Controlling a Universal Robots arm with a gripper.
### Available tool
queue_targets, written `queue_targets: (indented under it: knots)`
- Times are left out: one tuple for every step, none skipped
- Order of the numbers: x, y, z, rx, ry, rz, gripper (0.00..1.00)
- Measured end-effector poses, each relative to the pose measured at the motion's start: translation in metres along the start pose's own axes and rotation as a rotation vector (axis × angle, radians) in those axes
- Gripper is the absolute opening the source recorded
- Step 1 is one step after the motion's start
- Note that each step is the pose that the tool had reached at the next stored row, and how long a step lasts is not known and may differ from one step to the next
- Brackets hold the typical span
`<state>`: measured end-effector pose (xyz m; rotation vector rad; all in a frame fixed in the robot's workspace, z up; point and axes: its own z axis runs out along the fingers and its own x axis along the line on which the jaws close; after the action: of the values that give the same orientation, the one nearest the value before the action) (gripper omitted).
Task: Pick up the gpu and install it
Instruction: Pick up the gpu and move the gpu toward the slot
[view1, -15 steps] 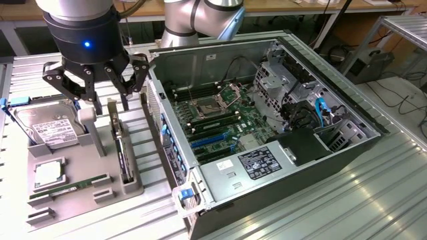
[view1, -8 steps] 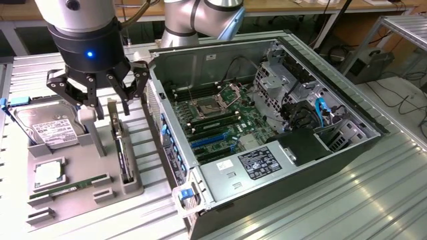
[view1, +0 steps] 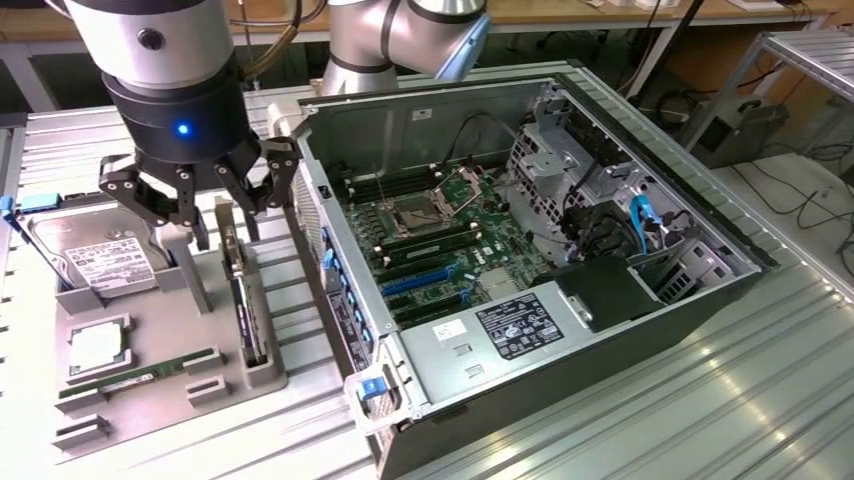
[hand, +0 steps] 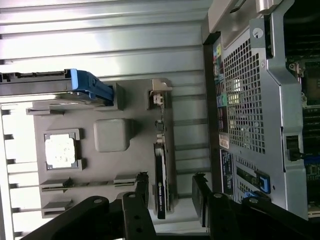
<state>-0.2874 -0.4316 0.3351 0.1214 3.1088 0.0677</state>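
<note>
Exterior view: gripper (view1: 211, 215) hovers over the gpu (view1: 246, 310), fingers apart, nothing gripped. Gpu stands on edge in the grey tray (view1: 140, 345), left of the open case (view1: 387, 130). Pick and install both outstanding.

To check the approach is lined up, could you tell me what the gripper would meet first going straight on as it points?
Most likely the gpu, standing on edge in the grey tray: the open gripper points down at it, fingers either side of its line, though depth is unclear.
</note>
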Motion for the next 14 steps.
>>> queue_targets:
  knots:
    - [0.000,-0.0001,0.0018,0.0000,0.0000,0.000,0.48]
    - [0.001,-0.0002,0.0043,0.0001,0.0000,0.000,0.48]
    - [0.001,-0.0003,0.0062,0.0001,0.0001,0.000,0.48]
    - [0.002,-0.0005,0.0093,0.0001,0.0001,0.000,0.48]
    - [0.002,-0.0007,0.0112,0.0001,0.0001,0.000,0.48]
    - [0.003,-0.0008,0.0130,0.0001,0.0001,0.000,0.48]
    - [0.003,-0.0009,0.0149,0.0001,0.0001,0.000,0.48]
    - [0.003,-0.0010,0.0167,0.0001,0.0000,0.000,0.48]
    - [0.004,-0.0011,0.0189,0.0000,-0.0001,0.000,0.48]
    - [0.004,-0.0012,0.0205,0.0000,0.0000,0.000,0.48]
    - [0.005,-0.0013,0.0234,0.0000,0.0000,0.000,0.48]
    - [0.005,-0.0015,0.0254,0.0000,0.0000,0.000,0.48]
    - [0.006,-0.0016,0.0271,0.0001,0.0001,0.000,0.48]
    - [0.006,-0.0017,0.0293,0.0001,0.0001,0.000,0.48]
